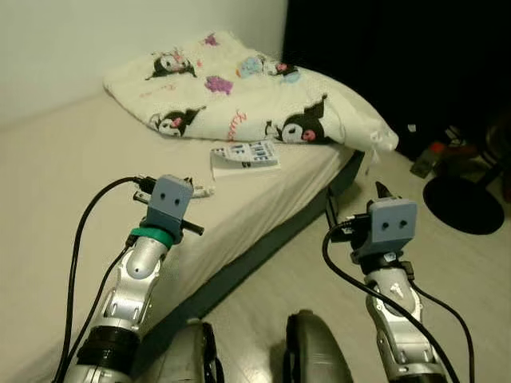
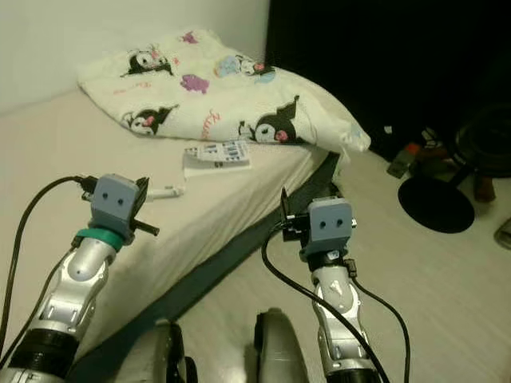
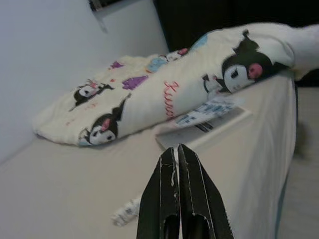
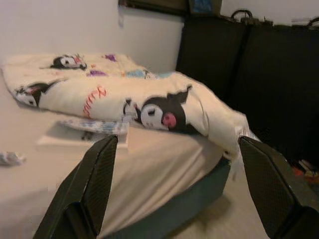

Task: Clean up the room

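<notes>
Black fingers of my left gripper were pressed together on nothing, poised above the bed. My right gripper was spread wide and empty, out past the bed's dark edge, over the floor. On the bed, a small crumpled wrapper lay just ahead of the left gripper, a booklet beyond it, touching the cartoon-print blanket.

Your booklet print is too small to read — the dark clutter beyond the bed's corner stays indistinct.
</notes>
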You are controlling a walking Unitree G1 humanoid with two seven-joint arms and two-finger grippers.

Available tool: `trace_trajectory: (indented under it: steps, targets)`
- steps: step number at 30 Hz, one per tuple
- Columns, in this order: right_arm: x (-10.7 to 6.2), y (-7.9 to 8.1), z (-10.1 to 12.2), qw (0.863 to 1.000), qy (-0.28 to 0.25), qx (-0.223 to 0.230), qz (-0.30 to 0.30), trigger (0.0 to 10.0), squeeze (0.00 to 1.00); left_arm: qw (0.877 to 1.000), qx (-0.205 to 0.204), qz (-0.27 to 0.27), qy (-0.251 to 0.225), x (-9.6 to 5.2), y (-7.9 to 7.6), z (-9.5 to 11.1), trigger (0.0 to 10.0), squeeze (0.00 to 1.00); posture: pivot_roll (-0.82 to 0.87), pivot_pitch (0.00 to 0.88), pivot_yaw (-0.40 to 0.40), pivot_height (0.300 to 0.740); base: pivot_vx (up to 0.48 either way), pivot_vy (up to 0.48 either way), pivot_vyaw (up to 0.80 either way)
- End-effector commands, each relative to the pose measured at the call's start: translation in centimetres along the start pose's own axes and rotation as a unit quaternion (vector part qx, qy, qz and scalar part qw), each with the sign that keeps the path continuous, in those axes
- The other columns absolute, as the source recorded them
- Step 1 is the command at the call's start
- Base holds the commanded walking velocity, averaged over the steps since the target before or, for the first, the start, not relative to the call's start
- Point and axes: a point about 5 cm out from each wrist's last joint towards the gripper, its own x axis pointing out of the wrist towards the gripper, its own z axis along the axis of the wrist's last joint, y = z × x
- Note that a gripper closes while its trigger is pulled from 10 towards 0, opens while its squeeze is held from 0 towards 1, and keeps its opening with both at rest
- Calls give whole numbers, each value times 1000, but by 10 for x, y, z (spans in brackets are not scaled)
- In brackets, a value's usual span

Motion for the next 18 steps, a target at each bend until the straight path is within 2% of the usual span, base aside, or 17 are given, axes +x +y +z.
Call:
trace_trajectory:
  steps: [1, 10, 17, 18]
  targets:
    - [-2, 1, 0, 1000, 5, 4, -1, 10000, 0, 1000, 1, -4, 8, -3, -1, -3, 10000, 0, -152, 25, 61, 580, 0, 0, 0]
    - [-6, 4, 0, 1000, 7, 8, 0, 10000, 0, 1000, 4, -9, 16, -7, 0, -4, 10000, 0, -144, 61, 71, 555, 0, 0, 0]
    - [-7, 8, 2, 1000, 8, 15, 3, 10000, 0, 997, 0, 11, 74, -3, 12, -15, 10000, 0, -134, 123, 81, 540, 0, 0, 0]
    - [-5, 11, 3, 1000, 6, 19, 8, 10000, 0, 994, -4, 21, 107, 2, 18, -21, 10000, 0, -133, 140, 82, 540, 0, 0, 0]
